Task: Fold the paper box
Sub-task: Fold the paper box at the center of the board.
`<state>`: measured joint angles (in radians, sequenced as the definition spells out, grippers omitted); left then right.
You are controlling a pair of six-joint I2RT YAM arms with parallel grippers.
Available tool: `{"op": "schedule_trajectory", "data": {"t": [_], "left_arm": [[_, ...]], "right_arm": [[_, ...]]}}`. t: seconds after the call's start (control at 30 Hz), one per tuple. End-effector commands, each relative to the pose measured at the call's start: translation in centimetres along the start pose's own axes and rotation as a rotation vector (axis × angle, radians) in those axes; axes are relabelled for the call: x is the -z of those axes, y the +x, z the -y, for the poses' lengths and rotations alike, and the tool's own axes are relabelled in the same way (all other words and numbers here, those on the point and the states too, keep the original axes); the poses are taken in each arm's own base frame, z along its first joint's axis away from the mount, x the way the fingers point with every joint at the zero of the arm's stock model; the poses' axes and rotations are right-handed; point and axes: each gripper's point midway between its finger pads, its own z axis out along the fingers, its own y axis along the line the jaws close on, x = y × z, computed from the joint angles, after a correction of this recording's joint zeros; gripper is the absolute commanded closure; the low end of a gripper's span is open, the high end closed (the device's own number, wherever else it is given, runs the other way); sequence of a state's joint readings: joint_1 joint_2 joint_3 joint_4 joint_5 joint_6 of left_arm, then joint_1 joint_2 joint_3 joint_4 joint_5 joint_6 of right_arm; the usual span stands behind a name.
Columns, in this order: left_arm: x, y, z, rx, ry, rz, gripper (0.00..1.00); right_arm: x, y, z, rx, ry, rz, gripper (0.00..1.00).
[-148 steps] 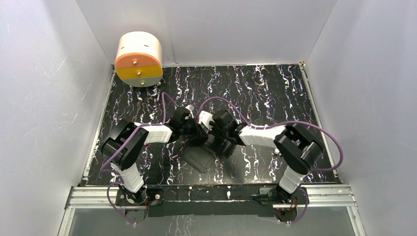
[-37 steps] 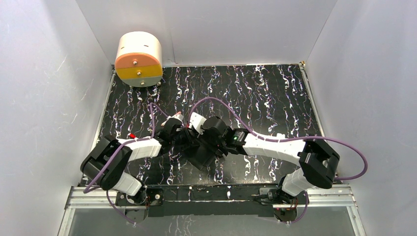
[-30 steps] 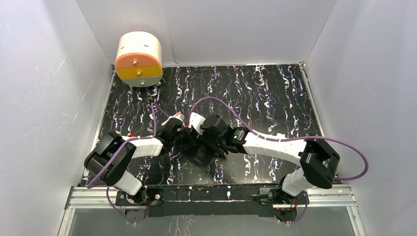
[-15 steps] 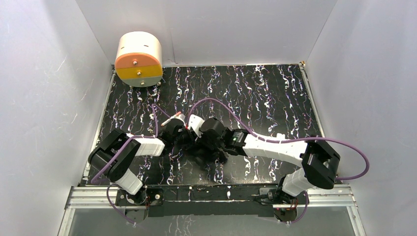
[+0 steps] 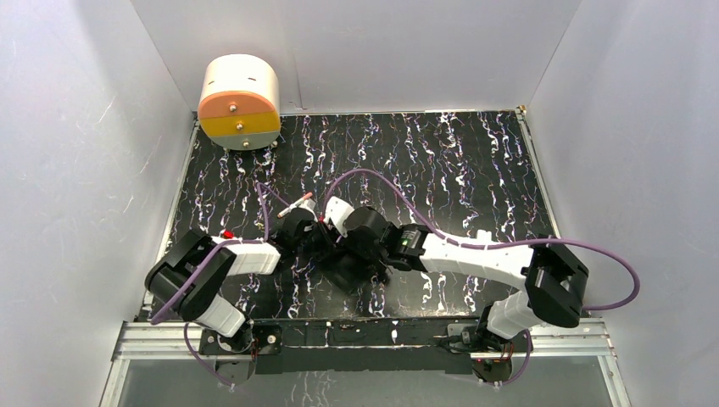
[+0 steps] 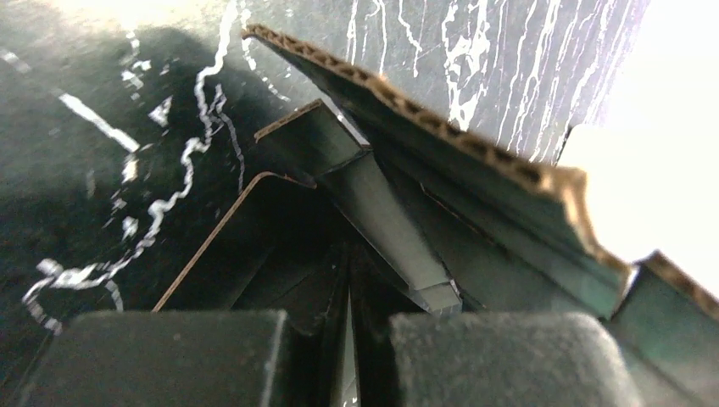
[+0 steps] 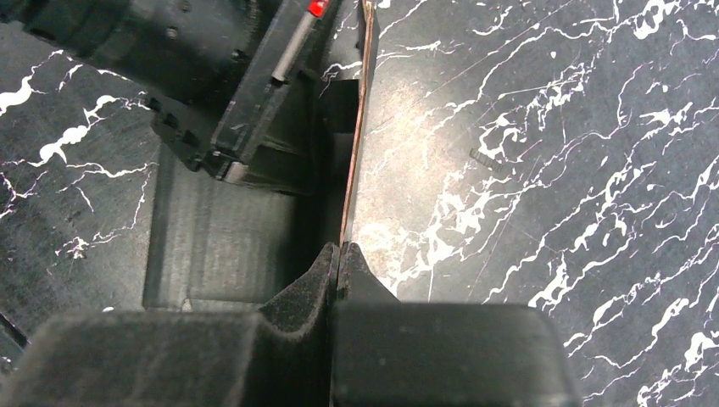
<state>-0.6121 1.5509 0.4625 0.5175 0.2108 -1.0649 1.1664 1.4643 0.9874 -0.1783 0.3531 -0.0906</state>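
Note:
The paper box point(image 5: 346, 276) is a black card blank, partly folded, lying on the marbled table near the front middle. My left gripper point(image 5: 325, 245) comes in from its left and my right gripper point(image 5: 363, 253) from its right, and they meet over it. In the right wrist view my right gripper point(image 7: 341, 248) is shut on the thin upright edge of a box wall point(image 7: 357, 144), with a flat panel point(image 7: 212, 246) to the left. In the left wrist view my left gripper point(image 6: 349, 284) is closed on a dark card flap, with corrugated-edged flaps point(image 6: 475, 191) above it.
A white and orange round container point(image 5: 240, 102) stands at the back left corner. White walls enclose the table on three sides. A metal rail point(image 5: 365, 335) runs along the front edge. Purple cables loop over both arms.
Both grippers have stayed on the box, and the right one has raised a wall of it. The right arm has stretched further left and the left elbow has drawn back.

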Motion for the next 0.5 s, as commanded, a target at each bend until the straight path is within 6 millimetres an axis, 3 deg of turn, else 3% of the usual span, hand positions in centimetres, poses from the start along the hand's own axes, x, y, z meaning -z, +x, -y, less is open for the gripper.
{"op": "schedule_trajectory", "data": {"t": [0.0, 0.27, 0.47], "left_arm": [[1.7, -0.4, -2.8, -0.046, -0.124, 0.053, 0.96], [5.2, -2.3, -1.3, -0.108, -0.113, 0.111, 0.83], [8.0, -5.4, -1.1, -0.119, -0.121, 0.146, 0.7]], "right_arm": [[1.5, -4.0, 2.3, -0.027, -0.009, 0.138, 1.0], [0.4, -3.1, 5.5, -0.001, -0.141, 0.158, 1.0], [-0.3, -1.8, 7.7, -0.02, -0.275, 0.174, 1.0]]}}
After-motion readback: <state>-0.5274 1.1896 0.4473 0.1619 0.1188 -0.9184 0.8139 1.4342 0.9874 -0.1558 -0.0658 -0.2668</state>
